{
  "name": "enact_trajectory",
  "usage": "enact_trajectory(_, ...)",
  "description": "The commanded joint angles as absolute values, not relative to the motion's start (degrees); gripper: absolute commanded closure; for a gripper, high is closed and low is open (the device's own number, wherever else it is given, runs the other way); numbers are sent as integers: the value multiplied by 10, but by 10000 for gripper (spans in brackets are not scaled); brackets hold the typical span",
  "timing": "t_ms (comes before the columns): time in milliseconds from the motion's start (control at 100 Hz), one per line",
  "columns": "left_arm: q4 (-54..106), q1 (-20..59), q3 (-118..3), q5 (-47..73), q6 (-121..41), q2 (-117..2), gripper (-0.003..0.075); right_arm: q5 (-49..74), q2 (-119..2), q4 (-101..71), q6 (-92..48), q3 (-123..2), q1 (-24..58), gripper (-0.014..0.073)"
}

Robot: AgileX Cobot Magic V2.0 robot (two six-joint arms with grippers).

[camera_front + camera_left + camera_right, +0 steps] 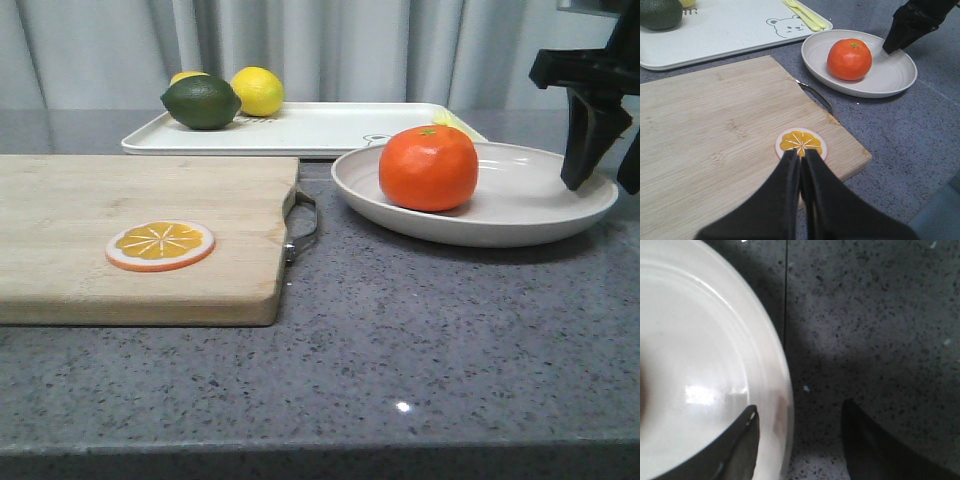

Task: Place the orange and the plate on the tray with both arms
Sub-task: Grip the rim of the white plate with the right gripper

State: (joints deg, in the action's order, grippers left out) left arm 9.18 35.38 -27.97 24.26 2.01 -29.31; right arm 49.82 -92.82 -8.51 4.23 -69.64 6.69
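- Cutting board (140,235) at left carries an orange slice (160,245); our left end effector (801,159) hovers just short of it, fingers clenched together, holding nothing.
- Behind, we see the tray (330,130) bearing a lime (201,102) and lemon (258,90).
- Rightward, the orange (428,167) sits in the plate (520,205) on the tabletop (420,340).
- Our right end effector (799,415) straddles the plate's rim, fingers released.

Both grippers are matte black plastic. The left gripper (801,159) has two long, flat fingers that taper to narrow tips, with smooth faces. The right gripper (606,180) has a chunky, angular black body above wedge-shaped fingers (742,440) with curved edges. No cables, screws or markings are visible.
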Motion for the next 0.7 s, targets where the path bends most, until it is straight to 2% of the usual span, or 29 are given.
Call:
enact_trajectory(0, 99, 353, -295, 201, 26, -294, 739, 484, -911, -90, 44, -717, 68, 203)
enact_trajectory(130, 99, 353, -295, 201, 26, -294, 739, 484, -919, -90, 44, -717, 68, 260)
enact_trajectory(510, 99, 353, -295, 201, 26, -294, 739, 480, -923, -94, 44, -717, 68, 603)
enact_trajectory(610, 99, 353, -295, 201, 26, -294, 739, 480, -923, -94, 44, -717, 68, 657)
enact_trajectory(690, 99, 353, -295, 201, 26, -294, 739, 480, -923, -94, 44, -717, 68, 662)
